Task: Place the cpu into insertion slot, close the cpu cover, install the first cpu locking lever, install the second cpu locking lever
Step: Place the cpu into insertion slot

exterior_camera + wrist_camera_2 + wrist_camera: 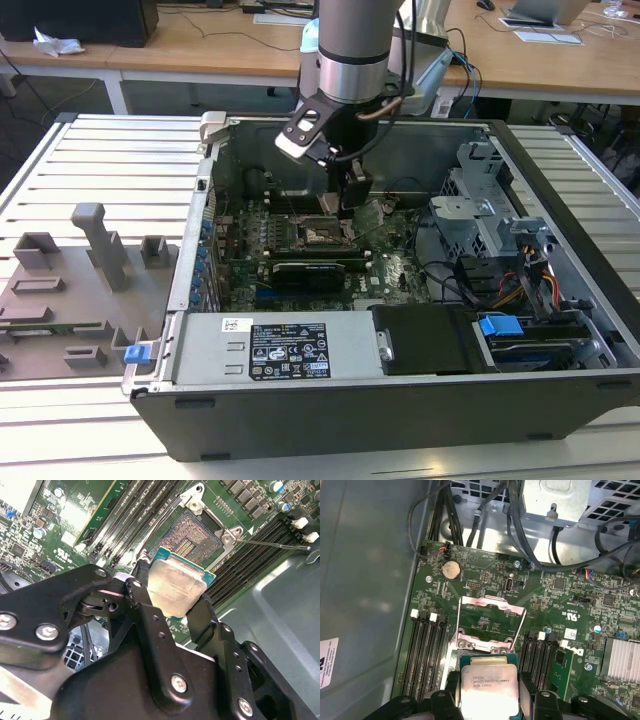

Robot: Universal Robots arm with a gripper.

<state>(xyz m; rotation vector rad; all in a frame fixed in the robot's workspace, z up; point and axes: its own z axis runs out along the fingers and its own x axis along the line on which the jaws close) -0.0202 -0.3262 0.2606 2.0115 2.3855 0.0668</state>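
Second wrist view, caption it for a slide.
The gripper holds the cpu over the exposed insertion slot on the green motherboard.

The cpu (176, 590), in the hand (172, 605), hangs over the insertion slot (192, 537), the cpu cover (482, 643) open beyond it.

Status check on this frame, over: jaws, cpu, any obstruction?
Jaws shut on the cpu, held over the insertion slot, not seated. Cpu cover open. Slot bare, nothing in the way.
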